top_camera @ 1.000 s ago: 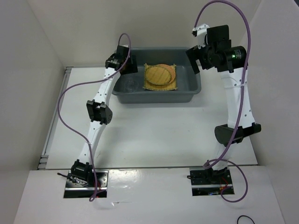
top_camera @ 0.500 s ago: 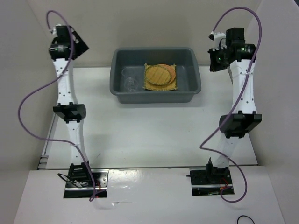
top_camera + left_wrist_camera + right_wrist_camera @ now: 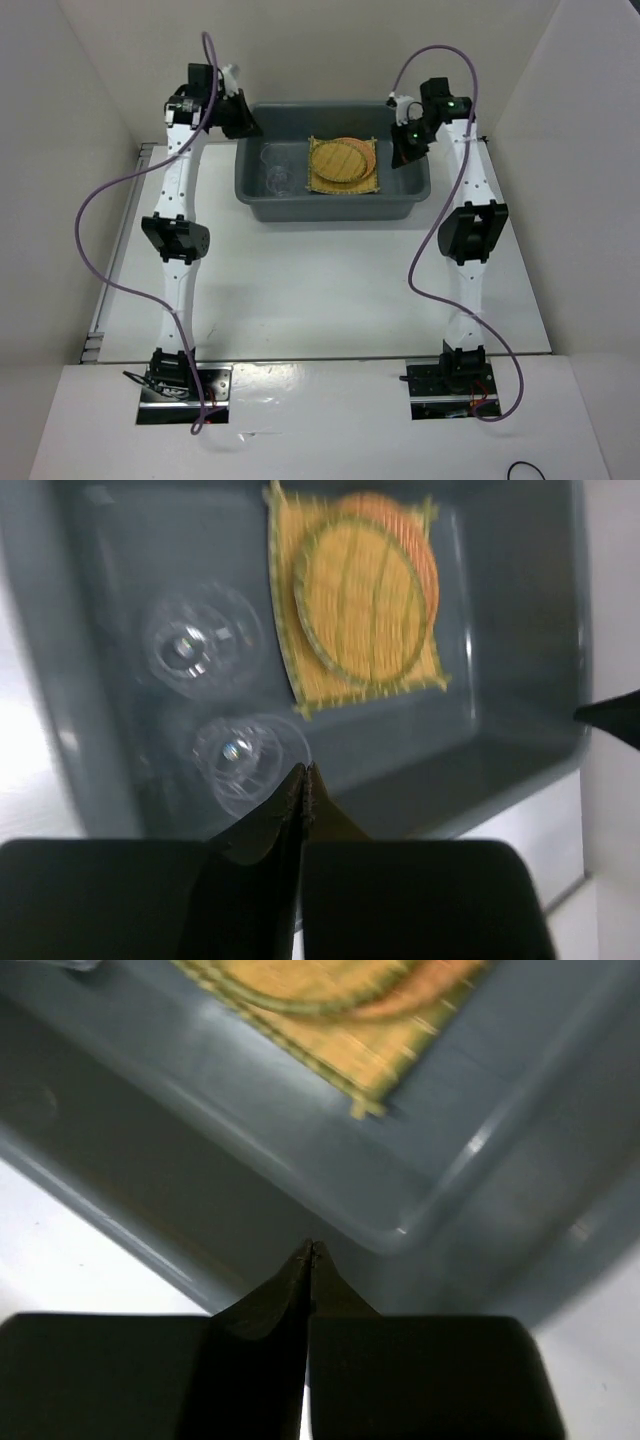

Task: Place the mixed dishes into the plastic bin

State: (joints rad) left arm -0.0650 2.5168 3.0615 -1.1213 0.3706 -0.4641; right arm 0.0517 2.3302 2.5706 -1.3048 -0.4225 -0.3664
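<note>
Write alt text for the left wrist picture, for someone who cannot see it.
A dark grey plastic bin holds a square yellow woven mat topped by a yellow-tan round woven disc overlapping an orange-brown one, with two clear glass cups beside it. The left arm's black fingers, pressed shut, hang above.

**Plastic bin** (image 3: 325, 207): uniform dark grey, no pattern.
**Square mat** (image 3: 288, 630): yellow, woven in fine parallel ribs, with a greenish-yellow fringed edge.
**Upper disc** (image 3: 360, 610): yellow-tan weave crossed by darker olive lines and ringed by an olive border.
**Lower disc** (image 3: 428, 565): orange-brown, showing as a crescent at the right of the upper disc.
**Cups** (image 3: 200, 640), left of the mat: clear, colourless glass.
**Table** (image 3: 320, 290): white.
**Arms** (image 3: 178, 190): white links with black joints.
**Cables** (image 3: 81, 220): purple.
</note>
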